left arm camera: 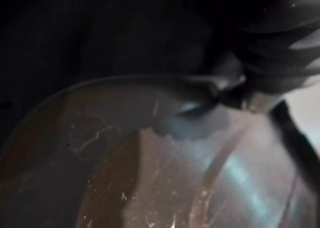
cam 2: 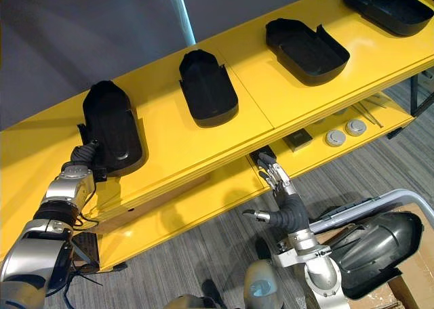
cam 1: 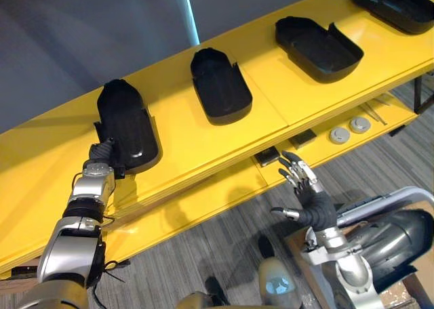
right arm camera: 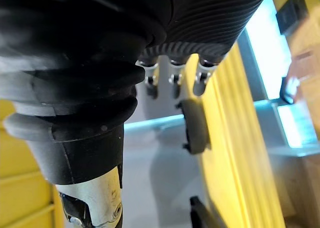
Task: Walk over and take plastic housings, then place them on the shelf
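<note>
Here's the left hand [cam 1: 102, 152], reaching up to the top tier of the yellow shelf [cam 1: 183, 143] and sitting right at the near end of the leftmost plastic housing [cam 1: 125, 122]. The hand touches that black shell, but its grasp is hidden against the shell's end, so I cannot tell whether it is closed on it or merely resting there. The left wrist view looks straight onto a dark, glossy curved surface from very close. This leftmost housing lies flat on the shelf near the front edge, its hollow side upward.

Along the same tier to the right, well apart from one another, lie three more: the second housing [cam 1: 220, 85], the third housing [cam 1: 317, 48] and the fourth housing [cam 1: 393, 4], each with the hollow side up.

Over to the right hand [cam 1: 308, 187]: it hovers in front of the lower tier [cam 1: 203, 200], spread wide, fingers [right arm camera: 173, 83] straight and thumb stuck out sideways, holding nothing at all.

On that lower tier, just beyond the right hand, sit two small black blocks [cam 1: 268, 155], and further right two round grey discs [cam 1: 339, 134]. Down at the robot's right, a large dark glossy shell [cam 1: 397, 238] lies beside brown cardboard [cam 2: 407, 285], over grey carpet [cam 1: 203, 255]
</note>
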Robot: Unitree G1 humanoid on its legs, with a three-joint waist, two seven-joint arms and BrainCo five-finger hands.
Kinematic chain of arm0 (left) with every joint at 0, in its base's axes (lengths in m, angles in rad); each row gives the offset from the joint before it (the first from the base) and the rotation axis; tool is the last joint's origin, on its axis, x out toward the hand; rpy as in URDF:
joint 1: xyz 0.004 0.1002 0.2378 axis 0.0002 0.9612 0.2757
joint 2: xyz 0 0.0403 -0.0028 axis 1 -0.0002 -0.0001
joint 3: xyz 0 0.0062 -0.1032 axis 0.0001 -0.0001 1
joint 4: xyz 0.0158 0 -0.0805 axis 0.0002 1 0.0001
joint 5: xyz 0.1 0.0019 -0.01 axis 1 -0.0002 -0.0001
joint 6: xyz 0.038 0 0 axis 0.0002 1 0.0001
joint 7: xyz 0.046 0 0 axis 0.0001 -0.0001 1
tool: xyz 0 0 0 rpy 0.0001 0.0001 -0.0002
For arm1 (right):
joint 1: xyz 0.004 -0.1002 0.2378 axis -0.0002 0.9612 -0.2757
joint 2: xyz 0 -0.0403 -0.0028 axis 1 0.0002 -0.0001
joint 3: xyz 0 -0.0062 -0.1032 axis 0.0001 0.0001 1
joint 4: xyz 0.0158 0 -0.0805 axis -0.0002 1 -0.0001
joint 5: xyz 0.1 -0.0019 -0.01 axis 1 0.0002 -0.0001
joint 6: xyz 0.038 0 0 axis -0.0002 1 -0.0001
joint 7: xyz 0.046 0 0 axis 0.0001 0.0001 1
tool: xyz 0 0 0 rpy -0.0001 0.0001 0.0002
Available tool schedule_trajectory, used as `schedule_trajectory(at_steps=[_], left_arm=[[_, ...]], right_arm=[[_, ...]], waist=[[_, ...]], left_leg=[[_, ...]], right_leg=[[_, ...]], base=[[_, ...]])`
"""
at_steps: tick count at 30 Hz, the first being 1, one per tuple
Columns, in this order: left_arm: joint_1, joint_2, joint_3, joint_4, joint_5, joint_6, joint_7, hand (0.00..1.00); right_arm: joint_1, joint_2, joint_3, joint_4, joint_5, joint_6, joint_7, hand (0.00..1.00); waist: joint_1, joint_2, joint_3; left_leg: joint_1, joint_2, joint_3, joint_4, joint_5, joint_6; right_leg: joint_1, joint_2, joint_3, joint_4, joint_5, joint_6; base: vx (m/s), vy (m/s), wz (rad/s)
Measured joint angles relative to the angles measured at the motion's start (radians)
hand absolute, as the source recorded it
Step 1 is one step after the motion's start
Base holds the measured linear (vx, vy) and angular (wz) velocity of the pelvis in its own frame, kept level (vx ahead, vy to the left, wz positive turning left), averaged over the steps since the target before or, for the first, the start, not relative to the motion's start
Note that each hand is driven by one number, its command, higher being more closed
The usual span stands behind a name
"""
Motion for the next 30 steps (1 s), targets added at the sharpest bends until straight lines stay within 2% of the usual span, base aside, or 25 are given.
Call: schedule_trajectory(at_steps=[4, 7, 11, 12, 15, 17, 18, 20, 21, 22, 24, 25, 27, 28, 30], left_arm=[[-0.008, 0.001, 0.0, 0.0, -0.024, -0.005, 0.016, 0.0], [-0.019, 0.002, 0.0, 0.0, -0.038, -0.031, 0.039, 0.0], [-0.044, 0.004, 0.0, -0.012, -0.112, -0.089, 0.084, 0.0], [-0.044, 0.003, 0.0, -0.026, -0.143, -0.121, 0.108, 0.0], [-0.046, 0.001, 0.0, -0.072, -0.155, -0.171, 0.141, 0.0], [-0.042, 0.0, 0.009, -0.141, -0.182, -0.229, 0.179, 0.0], [-0.035, 0.0, 0.014, -0.174, -0.181, -0.243, 0.192, 0.0], [0.077, -0.002, 0.086, -0.422, -0.18, -0.337, 0.232, 0.0], [0.12, -0.003, 0.103, -0.503, -0.178, -0.364, 0.245, 0.0], [0.262, -0.037, 0.156, -0.75, -0.153, -0.424, 0.281, 0.0], [0.395, -0.104, 0.167, -0.95, -0.123, -0.468, 0.308, 0.0], [0.45, -0.137, 0.163, -1.019, -0.102, -0.481, 0.311, 0.0], [0.665, -0.264, 0.124, -1.206, -0.05, -0.55, 0.312, 0.0], [0.709, -0.288, 0.111, -1.233, -0.048, -0.568, 0.311, 0.0], [0.849, -0.362, 0.078, -1.297, -0.046, -0.642, 0.301, 0.0]], right_arm=[[-0.011, -0.001, 0.001, 0.0, 0.0, -0.008, 0.017, 0.0], [-0.025, -0.002, 0.004, 0.0, 0.0, -0.025, 0.022, 0.0], [-0.052, -0.012, 0.028, 0.0, 0.0, -0.027, 0.022, 0.0], [-0.057, -0.015, 0.047, 0.0, -0.001, -0.027, 0.023, 0.0], [-0.056, -0.015, 0.063, 0.0, -0.001, -0.028, 0.022, 0.0], [-0.047, -0.009, 0.073, 0.0, -0.003, -0.042, 0.021, 0.0], [-0.045, -0.009, 0.073, 0.0, -0.003, -0.046, 0.02, 0.0], [-0.035, -0.007, 0.086, 0.0, -0.035, -0.066, 0.009, 0.0], [-0.031, -0.005, 0.093, 0.0, -0.044, -0.073, 0.002, 0.0], [-0.02, -0.002, 0.112, 0.0, -0.068, -0.088, -0.03, 0.0], [-0.007, 0.006, 0.115, 0.0, -0.091, -0.09, -0.069, 0.0], [-0.002, 0.007, 0.119, 0.0, -0.096, -0.09, -0.086, 0.0], [0.014, 0.021, 0.124, -0.002, -0.131, -0.09, -0.144, 0.0], [0.021, 0.026, 0.125, -0.002, -0.136, -0.089, -0.157, 0.0], [0.052, 0.042, 0.121, -0.002, -0.141, -0.089, -0.193, 0.0]], waist=[[0.001, 0.0, 0.0], [0.003, -0.009, 0.015], [0.005, -0.026, 0.053], [0.007, -0.031, 0.064], [0.003, -0.036, 0.072], [0.023, -0.043, 0.092], [0.029, -0.044, 0.096], [0.031, -0.043, 0.097], [0.036, -0.043, 0.097], [0.059, -0.042, 0.098], [0.076, -0.038, 0.099], [0.085, -0.038, 0.099], [0.116, -0.038, 0.1], [0.124, -0.038, 0.1], [0.157, -0.038, 0.1]], left_leg=[[-0.005, 0.002, -0.001, 0.007, -0.001, 0.001], [-0.005, 0.002, -0.002, 0.009, -0.001, 0.002], [-0.016, 0.002, -0.006, 0.027, -0.006, 0.006], [-0.02, 0.002, -0.009, 0.031, -0.007, 0.007], [-0.058, 0.001, -0.034, 0.056, -0.011, 0.01], [-0.069, 0.0, -0.039, 0.061, -0.009, 0.011], [-0.07, -0.001, -0.041, 0.061, -0.009, 0.011], [-0.084, -0.003, -0.064, 0.06, -0.007, 0.014], [-0.085, -0.003, -0.068, 0.059, -0.006, 0.015], [-0.086, -0.003, -0.08, 0.057, -0.006, 0.015], [-0.087, -0.006, -0.103, 0.056, -0.006, 0.015], [-0.087, -0.007, -0.111, 0.056, -0.006, 0.015], [-0.107, -0.013, -0.145, 0.059, -0.006, 0.016], [-0.113, -0.015, -0.152, 0.059, -0.005, 0.018], [-0.121, -0.019, -0.172, 0.061, -0.004, 0.019]], right_leg=[[-0.003, 0.0, -0.001, 0.004, 0.001, 0.001], [-0.002, 0.0, -0.002, 0.006, 0.001, 0.001], [-0.005, -0.005, -0.005, 0.011, -0.001, -0.001], [-0.006, -0.007, -0.007, 0.012, -0.002, -0.003], [-0.02, -0.015, -0.029, 0.014, -0.002, -0.002], [-0.027, -0.016, -0.033, 0.018, 0.004, 0.006], [-0.027, -0.016, -0.034, 0.018, 0.004, 0.006], [-0.027, -0.021, -0.058, 0.018, 0.004, 0.006], [-0.027, -0.021, -0.061, 0.018, 0.003, 0.005], [-0.022, -0.022, -0.072, 0.018, -0.002, 0.004], [-0.011, -0.027, -0.094, 0.018, -0.011, 0.006], [-0.008, -0.03, -0.104, 0.018, -0.014, 0.007], [-0.005, -0.034, -0.14, 0.019, -0.024, 0.006], [-0.005, -0.035, -0.146, 0.019, -0.026, 0.006], [0.001, -0.042, -0.171, 0.021, -0.032, 0.007]], base=[[0.03, 0.007, 0.01], [0.0, 0.0, 0.0], [-0.05, 0.002, 0.04], [-0.04, 0.003, 0.06], [-0.04, -0.001, 0.24], [-0.01, -0.002, 0.09], [-0.01, 0.001, 0.11], [0.03, 0.005, 0.26], [0.08, 0.003, 0.25], [0.07, 0.002, 0.2], [0.06, 0.005, 0.31], [0.04, 0.003, 0.4], [0.02, -0.012, 0.45], [0.01, -0.011, 0.45], [0.0, 0.004, 0.33]])
